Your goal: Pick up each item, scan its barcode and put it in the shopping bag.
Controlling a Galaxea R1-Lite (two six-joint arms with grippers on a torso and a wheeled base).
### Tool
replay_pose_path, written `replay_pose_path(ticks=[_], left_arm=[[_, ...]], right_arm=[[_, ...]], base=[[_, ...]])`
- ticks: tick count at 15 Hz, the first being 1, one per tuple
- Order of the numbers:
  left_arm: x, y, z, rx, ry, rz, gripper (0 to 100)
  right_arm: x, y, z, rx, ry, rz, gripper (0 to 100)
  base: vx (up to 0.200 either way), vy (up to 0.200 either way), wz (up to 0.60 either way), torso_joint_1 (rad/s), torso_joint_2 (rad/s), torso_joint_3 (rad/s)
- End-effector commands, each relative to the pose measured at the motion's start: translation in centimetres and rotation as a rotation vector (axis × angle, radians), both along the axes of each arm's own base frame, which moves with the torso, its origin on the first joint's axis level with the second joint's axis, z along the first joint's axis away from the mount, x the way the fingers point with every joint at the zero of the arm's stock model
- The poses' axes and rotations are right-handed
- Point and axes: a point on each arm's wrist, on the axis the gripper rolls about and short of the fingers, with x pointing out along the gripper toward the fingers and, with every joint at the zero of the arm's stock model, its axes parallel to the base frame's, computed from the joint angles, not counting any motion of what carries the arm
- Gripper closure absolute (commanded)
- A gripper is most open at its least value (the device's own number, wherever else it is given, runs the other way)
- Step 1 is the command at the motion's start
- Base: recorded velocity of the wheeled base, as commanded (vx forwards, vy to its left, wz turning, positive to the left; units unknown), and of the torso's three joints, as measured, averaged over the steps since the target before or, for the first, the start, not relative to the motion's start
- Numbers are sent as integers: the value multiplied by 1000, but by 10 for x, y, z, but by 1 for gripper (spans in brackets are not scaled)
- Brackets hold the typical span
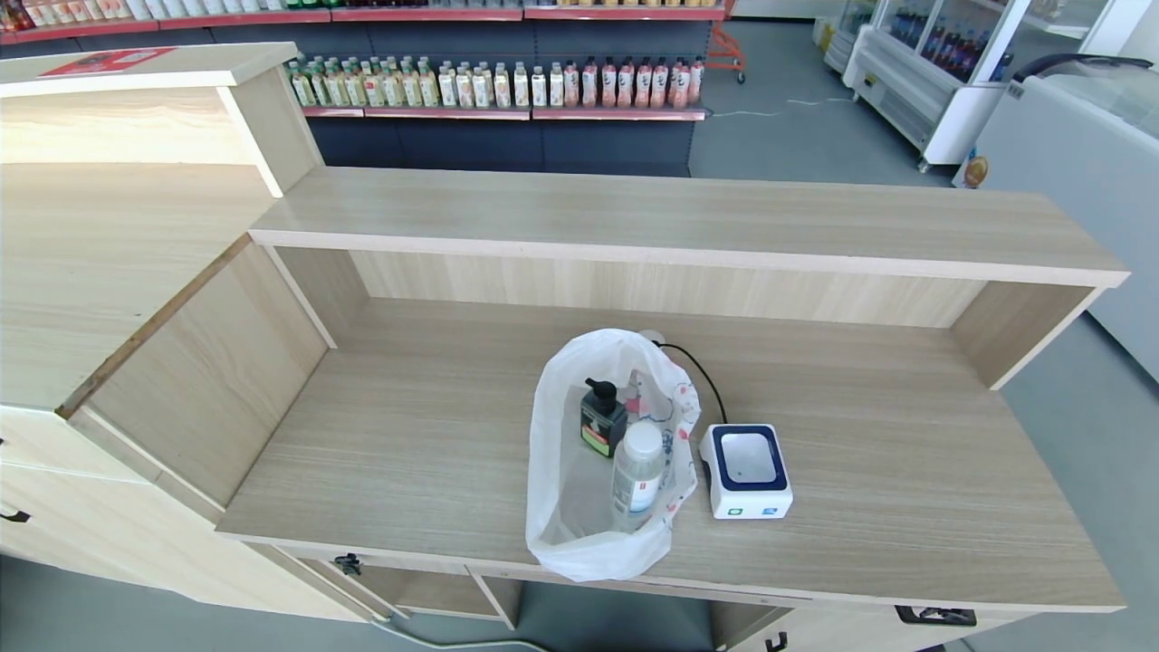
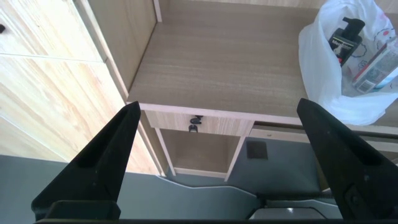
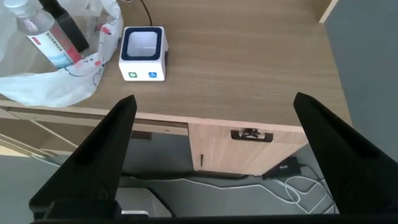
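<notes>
White shopping bag [image 1: 554, 471] open on the wood tabletop [image 1: 407, 435], pump bottle [image 1: 602, 418] and clear bottle [image 1: 638, 466] already inside, scanner [image 1: 745, 471] just beside it, left gripper [image 2: 219, 109] spread wide off the front edge, right gripper [image 3: 216, 102] same deal, wide apart near the scanner

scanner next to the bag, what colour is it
The scanner is white, with a dark blue frame around its top window; the head view shows it best.
</notes>
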Motion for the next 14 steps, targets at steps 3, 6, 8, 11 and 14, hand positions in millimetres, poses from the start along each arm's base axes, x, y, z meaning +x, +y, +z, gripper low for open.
replay_pose_path(ticks=[3,6,8,11,14], left_arm=[[0,0,0,0,0,2,0],[0,0,0,0,0,1,0],[0,0,0,0,0,1,0],[0,0,0,5,0,1,0],[0,0,0,-3,0,1,0]], right_arm=[[-3,0,-2,5,-31,2,0],[-3,0,-2,14,-31,2,0],[-3,0,-2,16,-31,2,0],[-3,0,-2,16,-31,2,0],[-3,0,-2,14,-31,2,0]], base=[[0,0,0,0,0,0],[0,0,0,0,0,0],[0,0,0,0,0,0],[0,0,0,0,0,0],[0,0,0,0,0,0]])
